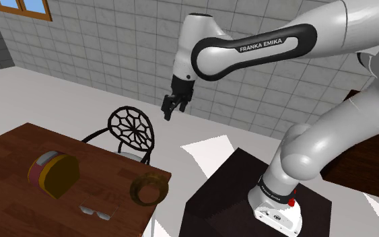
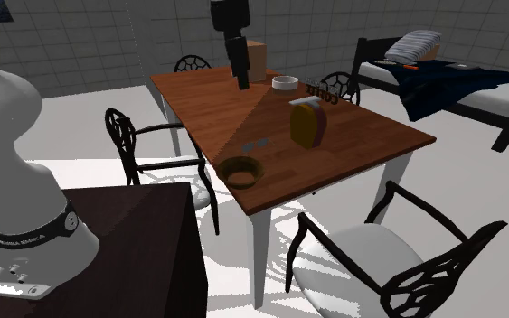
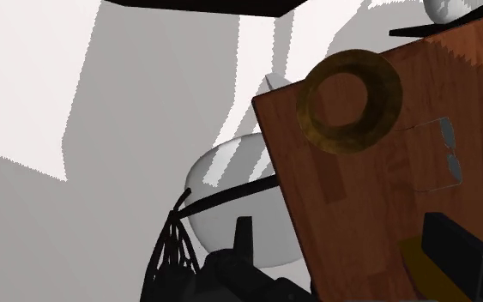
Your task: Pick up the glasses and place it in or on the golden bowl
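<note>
The gripper (image 1: pixel 173 110) hangs high in the air above the chair (image 1: pixel 131 132) beside the wooden table (image 1: pixel 6 158), its two fingers spread wide apart with nothing between them. The glasses (image 1: pixel 95 213) lie flat on the table near its edge, close to the golden bowl (image 1: pixel 149 189) but not touching it.
</note>
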